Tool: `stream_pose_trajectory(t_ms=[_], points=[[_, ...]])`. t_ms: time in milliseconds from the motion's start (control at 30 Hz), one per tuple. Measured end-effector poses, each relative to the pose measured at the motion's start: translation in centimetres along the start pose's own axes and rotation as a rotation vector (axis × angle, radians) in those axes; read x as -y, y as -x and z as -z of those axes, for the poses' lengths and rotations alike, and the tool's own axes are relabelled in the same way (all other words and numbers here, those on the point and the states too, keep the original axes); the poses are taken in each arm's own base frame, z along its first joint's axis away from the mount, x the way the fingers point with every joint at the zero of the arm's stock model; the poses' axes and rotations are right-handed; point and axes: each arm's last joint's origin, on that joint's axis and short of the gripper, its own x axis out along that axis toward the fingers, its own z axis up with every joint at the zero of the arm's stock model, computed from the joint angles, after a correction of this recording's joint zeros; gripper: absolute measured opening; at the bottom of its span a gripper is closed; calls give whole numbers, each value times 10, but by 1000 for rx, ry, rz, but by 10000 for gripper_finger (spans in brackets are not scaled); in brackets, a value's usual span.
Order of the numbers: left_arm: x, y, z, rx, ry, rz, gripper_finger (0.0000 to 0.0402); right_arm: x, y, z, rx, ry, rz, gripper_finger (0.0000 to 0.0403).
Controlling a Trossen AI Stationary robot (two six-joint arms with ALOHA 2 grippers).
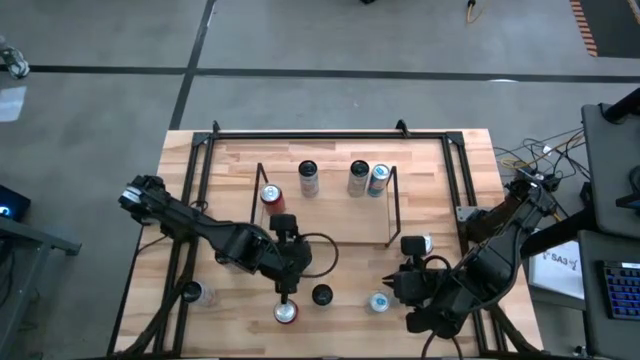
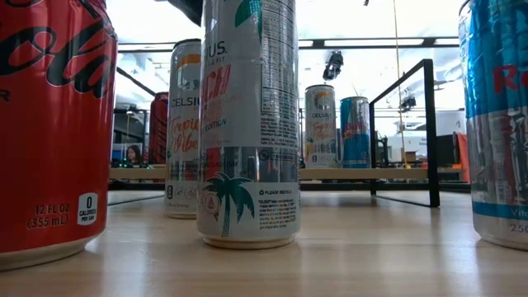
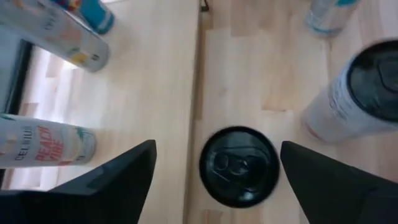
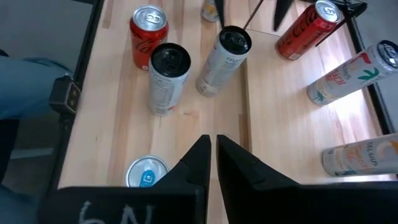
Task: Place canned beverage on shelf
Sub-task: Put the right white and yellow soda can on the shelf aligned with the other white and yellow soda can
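Directly beneath the left gripper [image 3: 214,180], dark fingers spread wide and empty, stands a round black-topped can [image 3: 239,166] on pale wood-grain table [image 3: 155,93]. Right gripper [image 4: 211,152] is closed, empty.

High view looks straight down on the whole worktop [image 1: 440,200]. Low view sits at worktop level, very close to cans, facing the shelf [image 2: 404,140]. Left wrist view looks down on a black-topped can [image 3: 239,165] close by, hidden under the left gripper in the high view. Right wrist view looks obliquely across the cans.

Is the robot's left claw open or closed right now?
Open. The left gripper has its two dark fingers spread wide on either side of a black-topped can, not touching it.
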Motion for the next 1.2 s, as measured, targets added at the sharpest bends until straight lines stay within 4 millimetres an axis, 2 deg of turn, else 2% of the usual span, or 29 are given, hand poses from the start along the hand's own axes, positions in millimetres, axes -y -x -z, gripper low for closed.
stream_pose_trajectory(t_ms=[167,700,1200], points=[[2,-7,0,-40,-11,62,333,0,-1,1,2,3,13,18],[-4,-22,4,-81,-5,39,333,-1,-5,4,-1,12,38,18],[0,-52,26,-120,-2,77,322,0,-6,4,-2,12,42,18]])
